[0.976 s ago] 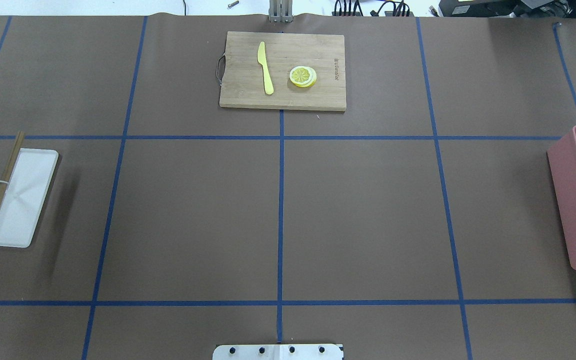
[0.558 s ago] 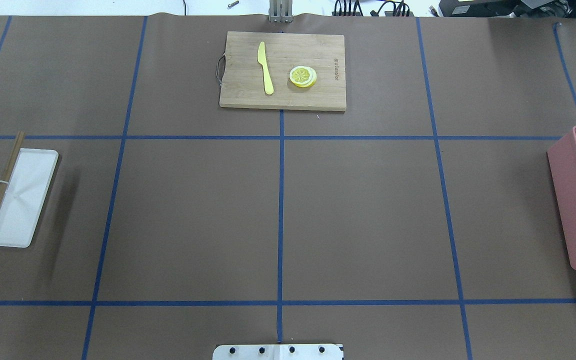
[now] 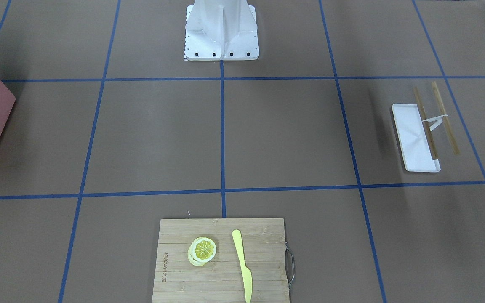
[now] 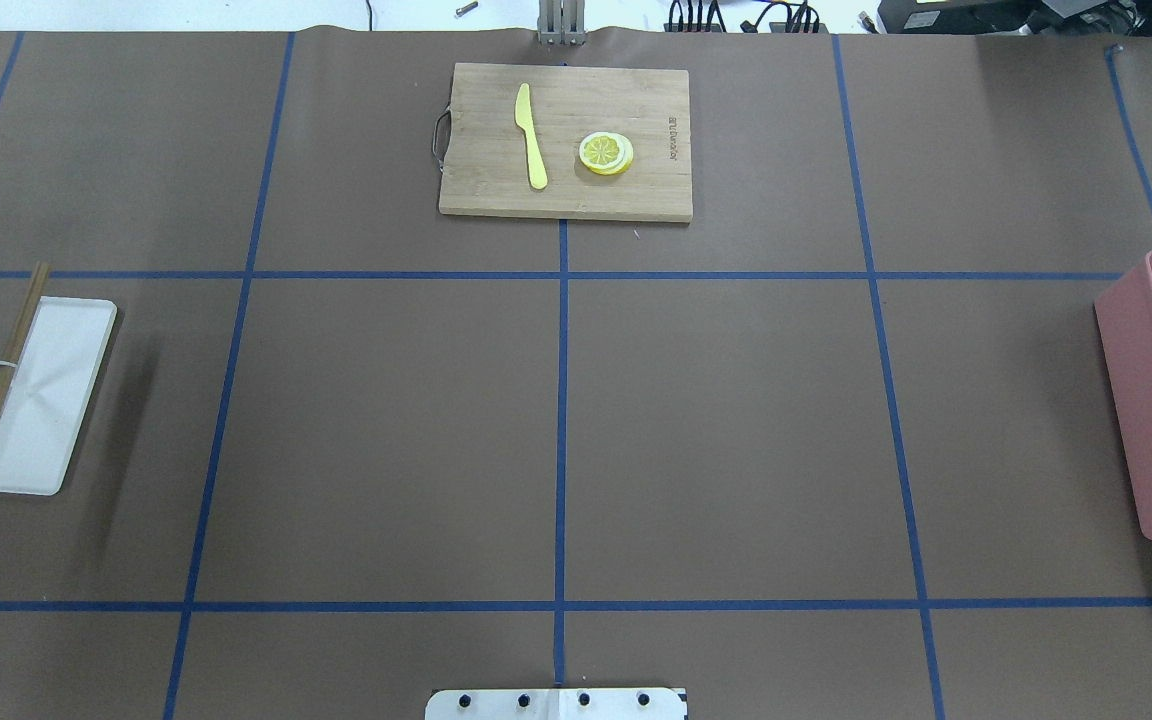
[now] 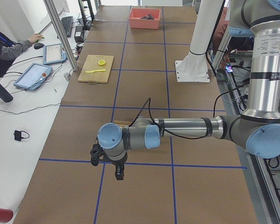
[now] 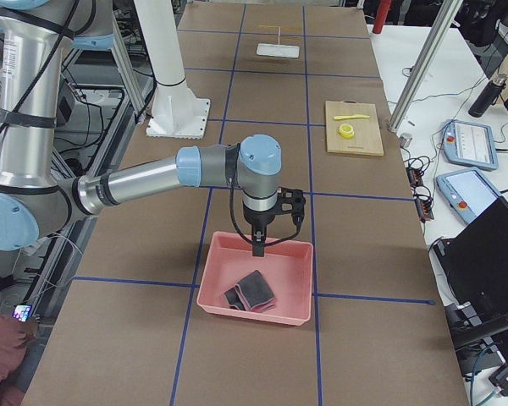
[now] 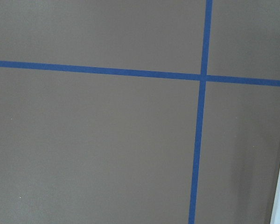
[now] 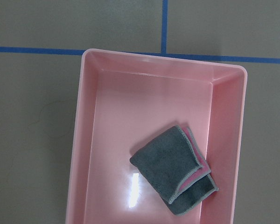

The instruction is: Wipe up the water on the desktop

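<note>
The desktop is a flat brown surface crossed by blue tape lines. The water shows in none of the views. A folded grey and pink cloth lies in a pink bin at the desktop's right end. My right gripper hangs just above the bin's far rim, seen only in the exterior right view, so I cannot tell whether it is open or shut. My left gripper hovers over a tape crossing at the left end, seen only in the exterior left view, and I cannot tell its state either.
A bamboo cutting board at the far middle carries a yellow knife and lemon slices. A white tray with two wooden sticks lies at the left. The robot base stands mid-table. A person sits beside the table.
</note>
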Controlling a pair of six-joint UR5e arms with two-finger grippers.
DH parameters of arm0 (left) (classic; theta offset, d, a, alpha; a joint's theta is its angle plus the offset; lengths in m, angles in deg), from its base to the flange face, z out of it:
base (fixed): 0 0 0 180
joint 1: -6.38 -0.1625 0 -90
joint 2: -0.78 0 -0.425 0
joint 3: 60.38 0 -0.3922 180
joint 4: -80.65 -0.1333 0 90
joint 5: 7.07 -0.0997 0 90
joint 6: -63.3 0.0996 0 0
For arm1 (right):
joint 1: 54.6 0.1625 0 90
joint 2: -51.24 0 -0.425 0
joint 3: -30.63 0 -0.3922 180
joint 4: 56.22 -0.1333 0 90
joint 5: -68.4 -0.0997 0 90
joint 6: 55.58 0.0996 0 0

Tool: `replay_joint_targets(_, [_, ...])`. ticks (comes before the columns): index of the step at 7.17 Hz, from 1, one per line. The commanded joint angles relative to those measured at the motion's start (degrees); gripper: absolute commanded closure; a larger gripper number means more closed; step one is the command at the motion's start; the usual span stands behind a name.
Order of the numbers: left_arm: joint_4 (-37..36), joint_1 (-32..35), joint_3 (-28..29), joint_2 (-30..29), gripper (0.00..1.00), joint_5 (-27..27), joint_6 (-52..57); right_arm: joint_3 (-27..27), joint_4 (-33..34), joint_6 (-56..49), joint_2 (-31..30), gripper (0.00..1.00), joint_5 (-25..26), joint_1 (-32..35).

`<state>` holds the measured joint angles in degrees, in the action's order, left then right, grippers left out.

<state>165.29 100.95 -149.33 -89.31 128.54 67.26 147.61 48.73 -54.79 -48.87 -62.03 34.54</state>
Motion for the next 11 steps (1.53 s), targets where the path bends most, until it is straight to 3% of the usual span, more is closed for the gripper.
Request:
replay_joint_targets(1, [0.0, 0.0, 0.0, 0.0, 0.01, -0.1, 0.0, 0.0, 0.0, 0.0, 0.0, 0.0, 0.0, 0.0])
replay_joint_targets(11, [0.2, 0.0, 0.3, 0.0, 0.01, 0.0, 0.0, 0.2, -0.1, -0.1, 0.2, 0.0, 0.0, -1.0])
